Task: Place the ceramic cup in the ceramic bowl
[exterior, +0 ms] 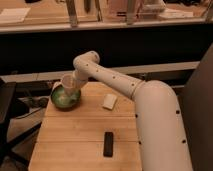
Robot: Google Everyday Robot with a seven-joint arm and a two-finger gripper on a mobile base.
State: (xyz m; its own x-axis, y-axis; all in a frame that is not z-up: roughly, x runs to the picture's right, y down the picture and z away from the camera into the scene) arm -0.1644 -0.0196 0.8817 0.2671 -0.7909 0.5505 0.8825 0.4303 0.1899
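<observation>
My white arm [150, 110] reaches over the wooden worktop [75, 135] to the green ceramic bowl [64, 100] at its far-left corner. The claw [74, 83] is at the ceramic cup [68, 82], above the bowl's back rim. Clamped or let go, I can't tell. The risk is that the cup, off-centre, clips the rim and topples out. White block [109, 101] and black bar [108, 143] lie well apart, blocking nothing.

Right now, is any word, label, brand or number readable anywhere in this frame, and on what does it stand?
None can be read.
The ceramic cup, ceramic bowl, white block and black bar show no marks.
The gripper, at the cup above the bowl, shows none either.
Papers on the back counter: too blurred to read.
</observation>
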